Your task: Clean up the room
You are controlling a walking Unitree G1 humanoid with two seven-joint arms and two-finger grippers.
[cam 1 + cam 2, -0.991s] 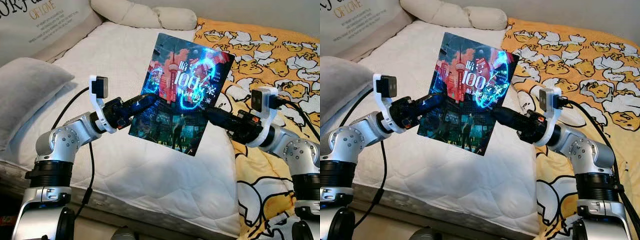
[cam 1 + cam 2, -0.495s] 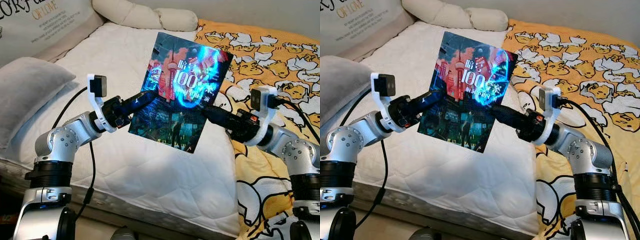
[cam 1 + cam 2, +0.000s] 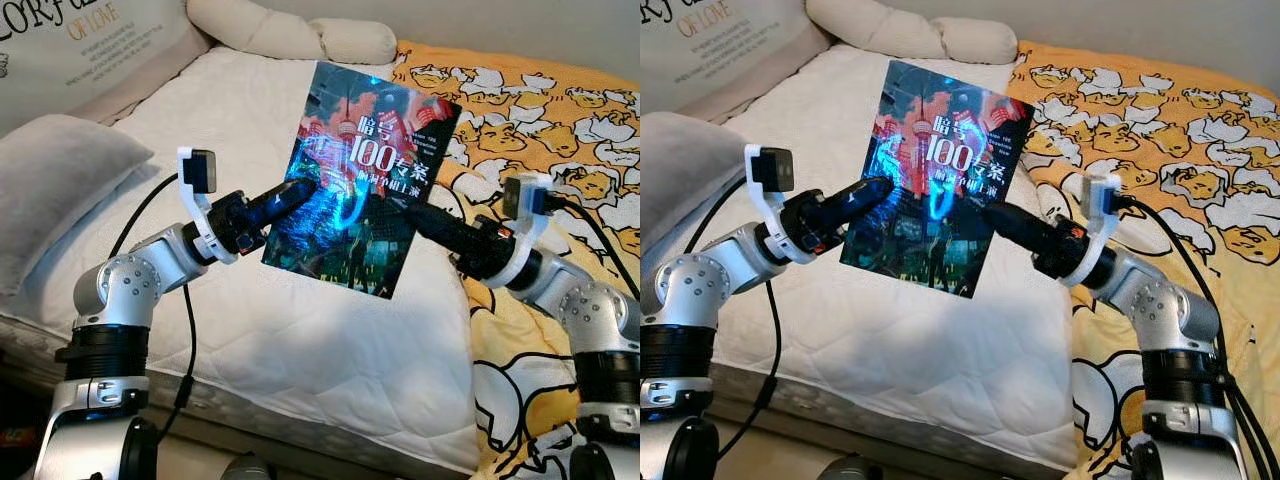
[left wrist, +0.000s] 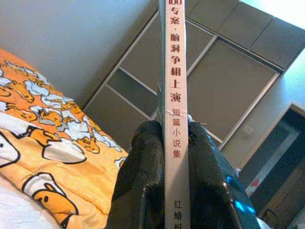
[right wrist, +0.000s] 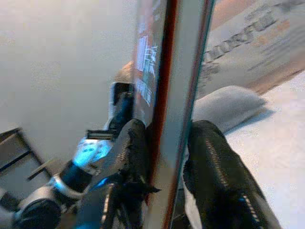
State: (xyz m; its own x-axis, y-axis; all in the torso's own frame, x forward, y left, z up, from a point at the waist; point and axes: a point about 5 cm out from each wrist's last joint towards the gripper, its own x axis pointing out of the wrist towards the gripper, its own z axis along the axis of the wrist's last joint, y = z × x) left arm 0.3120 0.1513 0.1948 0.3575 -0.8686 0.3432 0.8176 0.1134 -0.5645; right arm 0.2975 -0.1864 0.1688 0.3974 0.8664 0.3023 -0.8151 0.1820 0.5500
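Both grippers have hold of one thing, a glossy book [image 3: 355, 185] with a neon city cover, lifted clear of the bed [image 3: 300, 340] and held in the air over the white quilted mattress, tilted so its cover faces up toward the head camera. The left gripper [image 3: 295, 190] pinches the book's left edge; in its wrist view the two black fingers [image 4: 143, 191] sit closed tight against either side of the spine, with nothing but the book's thickness between them. The right gripper [image 3: 420, 212] has the opposite edge, and its own wrist view shows the same thing, fingers [image 5: 209, 162] clamped on front and back cover. So the pick-up part of tidying looks done: the book is off the bedding and firmly carried by two arms. What is left, judging from these views, is the putting away (no shelf, desk or box can be made out, so where it should go cannot be told). The rest of the room also seems unfinished: a grey pillow [image 3: 60, 190] lies at the robot's left, cream pillows [image 3: 290, 30] sit at the head of the bed, and the yellow duck-print blanket [image 3: 540, 130] is rumpled along the right side, spilling over the mattress edge.
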